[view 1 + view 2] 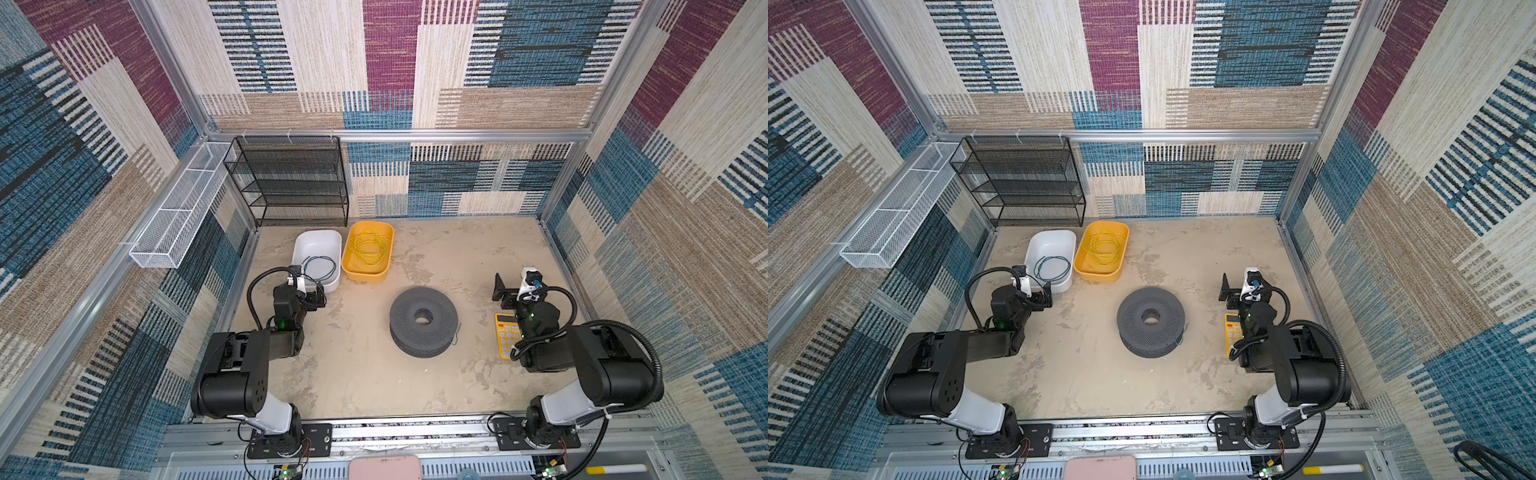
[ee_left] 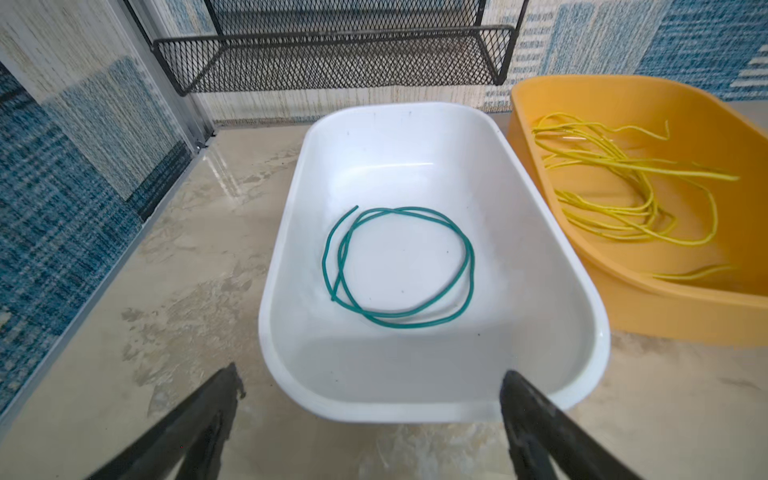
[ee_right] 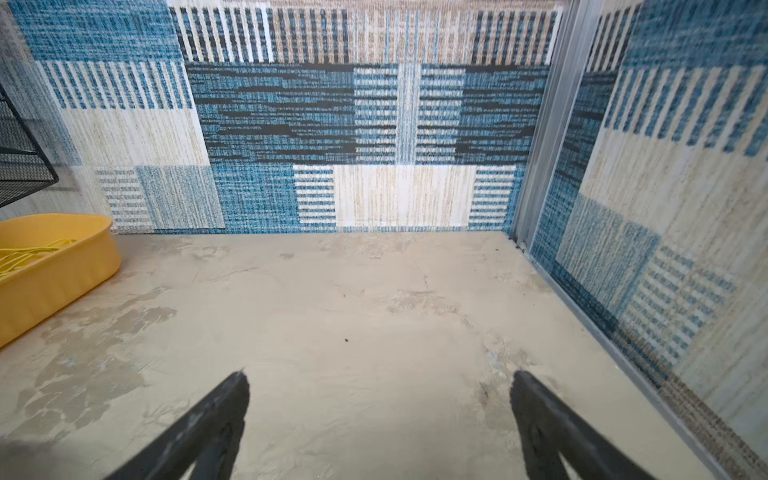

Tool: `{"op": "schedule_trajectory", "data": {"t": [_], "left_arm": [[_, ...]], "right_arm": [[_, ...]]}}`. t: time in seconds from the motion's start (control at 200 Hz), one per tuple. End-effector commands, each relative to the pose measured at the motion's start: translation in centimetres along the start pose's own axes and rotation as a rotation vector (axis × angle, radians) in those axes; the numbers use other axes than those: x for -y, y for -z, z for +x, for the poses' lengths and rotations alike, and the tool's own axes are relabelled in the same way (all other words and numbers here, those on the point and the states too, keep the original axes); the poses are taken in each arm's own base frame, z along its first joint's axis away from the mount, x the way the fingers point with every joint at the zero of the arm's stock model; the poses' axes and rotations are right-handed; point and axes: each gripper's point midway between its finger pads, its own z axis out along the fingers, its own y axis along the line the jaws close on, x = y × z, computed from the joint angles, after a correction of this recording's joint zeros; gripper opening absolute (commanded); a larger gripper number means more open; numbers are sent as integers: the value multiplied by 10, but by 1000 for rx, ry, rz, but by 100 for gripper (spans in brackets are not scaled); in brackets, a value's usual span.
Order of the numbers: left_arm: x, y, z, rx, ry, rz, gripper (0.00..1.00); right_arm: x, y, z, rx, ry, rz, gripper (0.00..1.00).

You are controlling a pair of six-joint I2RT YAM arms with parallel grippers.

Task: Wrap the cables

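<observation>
In both top views the spool [image 1: 422, 328] sits mid-desk [image 1: 361, 386], and a thin dark cable end [image 1: 456, 338] pokes out at its 4 o'clock. From the spool, the white tub [image 1: 300, 245] lies at 10 o'clock with the teal cable [image 1: 332, 269] coiled inside. The yellow tub [image 1: 348, 266] is at 11, just beside it, holding the loose yellow cable [image 1: 365, 245]. The left gripper [image 1: 318, 297] hovers released at the white tub's near rim. The right gripper [image 1: 500, 291], at 2 o'clock, is spread and empty, near a calculator [image 1: 508, 336].

Left wrist: the fingers [image 2: 523, 399] stand wide apart, grasping nothing. The teal cable [image 2: 471, 262] lies in loops on the white tub's floor, and the yellow cable [image 2: 615, 164] is tangled in its tub.

Right wrist: the fingers [image 3: 232, 399] are apart over bare desk. The yellow tub's [image 3: 62, 266] corner shows.
</observation>
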Motion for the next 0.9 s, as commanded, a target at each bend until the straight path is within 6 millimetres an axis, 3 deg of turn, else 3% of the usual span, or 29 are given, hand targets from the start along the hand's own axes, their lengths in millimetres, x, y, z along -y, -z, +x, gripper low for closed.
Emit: {"op": "schedule_trajectory", "data": {"t": [0.0, 0.896], "left_arm": [[7, -1, 4, -24, 28, 41, 99], [6, 0, 4, -21, 29, 40, 99]], "right_arm": [[-5, -1, 4, -19, -30, -31, 99], [-6, -4, 6, -30, -26, -38, 99]]}}
